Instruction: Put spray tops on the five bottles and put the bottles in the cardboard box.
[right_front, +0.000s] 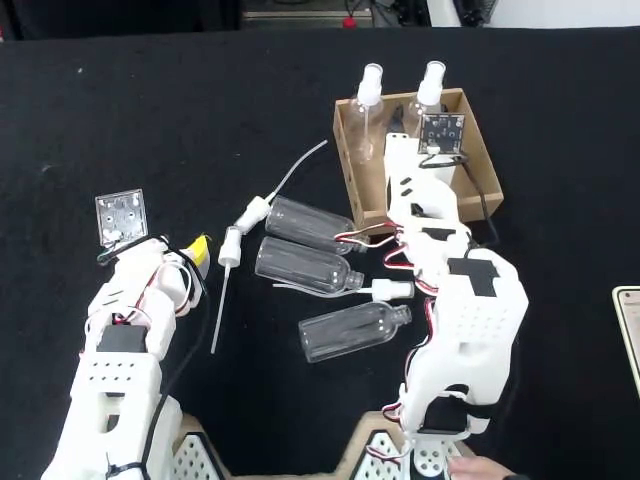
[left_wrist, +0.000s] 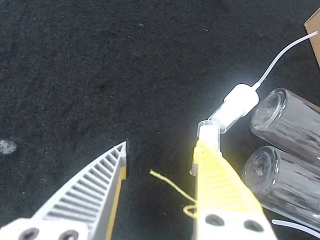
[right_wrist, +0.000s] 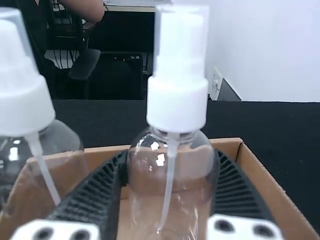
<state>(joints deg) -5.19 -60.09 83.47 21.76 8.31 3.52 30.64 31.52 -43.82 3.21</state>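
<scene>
Boxing looked like the step in hand: inside the cardboard box (right_front: 482, 148) a capped bottle (right_front: 431, 88) was clamped upright by the right gripper (right_wrist: 169, 170), a second bottle (right_front: 368, 95) beside it. Left of the box, three bare bottles (right_front: 308, 265) were laid flat among loose spray tops (right_front: 254, 211), left gripper (left_wrist: 163, 144) held part open there. Next, release and capping were called for, probably.

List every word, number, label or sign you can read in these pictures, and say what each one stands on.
None can be read.
The bottles, the spray tops and the cardboard box carry no print.
The small board on the arm over the box has marks too small to read.
</scene>
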